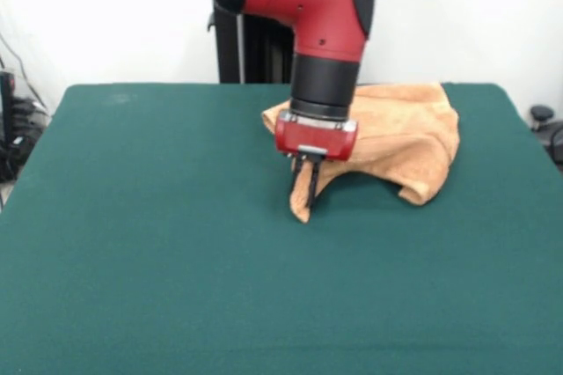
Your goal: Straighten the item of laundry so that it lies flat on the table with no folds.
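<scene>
The item of laundry [406,139], an orange-tan terry towel, lies bunched and folded on the far right part of the dark green table [158,243]. One corner of it is drawn out into a narrow point toward the table's middle. My gripper [305,190] comes down from above onto that corner, its dark fingers [312,183] shut on the cloth, with the tip of the corner hanging just below them near the tabletop. The red arm hides the towel's far left part.
The table's far edge runs close to the towel. Dark cables and equipment [18,142] sit beyond the left edge, and a dark object [547,124] beyond the right edge.
</scene>
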